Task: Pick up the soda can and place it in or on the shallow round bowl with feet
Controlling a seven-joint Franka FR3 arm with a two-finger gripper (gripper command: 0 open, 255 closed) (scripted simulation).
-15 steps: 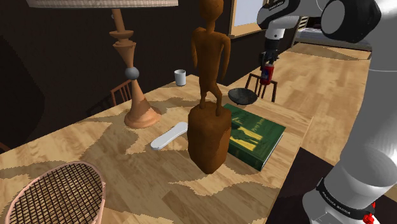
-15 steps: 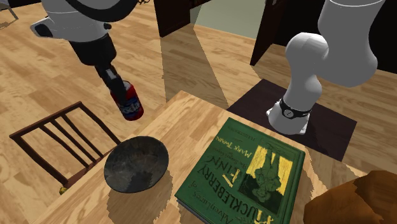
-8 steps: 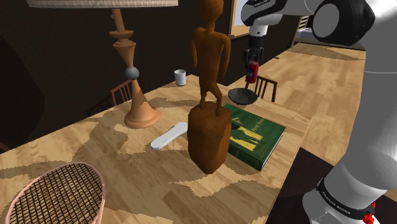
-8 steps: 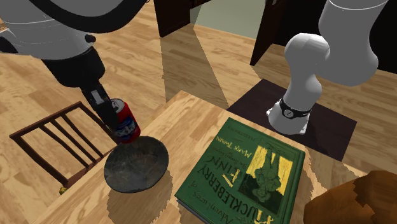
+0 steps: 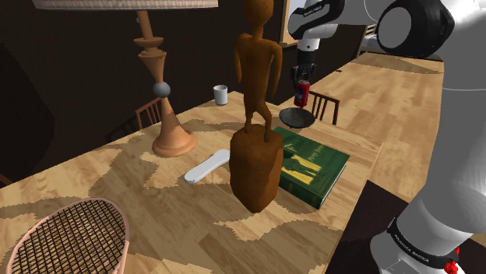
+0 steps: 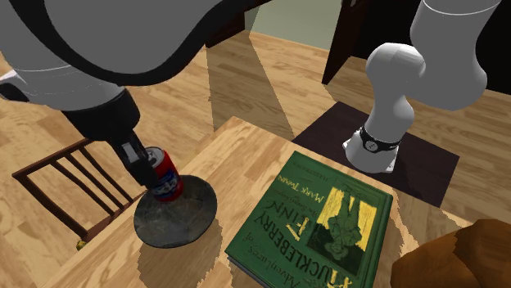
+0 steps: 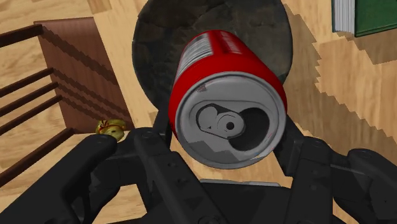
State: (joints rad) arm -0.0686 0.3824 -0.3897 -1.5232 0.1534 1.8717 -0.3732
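A red soda can (image 6: pixel 165 175) with a blue and white label is clasped in my black gripper (image 6: pixel 149 166), tilted, just above the dark shallow round bowl (image 6: pixel 183 219) at the table's corner. In the shoulder view the can (image 5: pixel 301 94) hangs right over the bowl (image 5: pixel 297 118), held by the gripper (image 5: pixel 300 81). In the wrist view the can's silver top (image 7: pixel 228 120) faces the camera between the fingers (image 7: pixel 157 137), and the bowl (image 7: pixel 160 38) lies beyond it. Whether the can touches the bowl, I cannot tell.
A green book (image 6: pixel 319 221) lies beside the bowl. A tall brown wooden figure (image 5: pixel 257 117), a lamp base (image 5: pixel 165 101), a white cup (image 5: pixel 221 94), a flat white object (image 5: pixel 207 166) and a racket (image 5: pixel 66 237) share the table. A wooden chair (image 6: pixel 70 180) stands past the table's edge.
The gripper has carried the can from out over the chair sideways and down, and now holds it low over the bowl.
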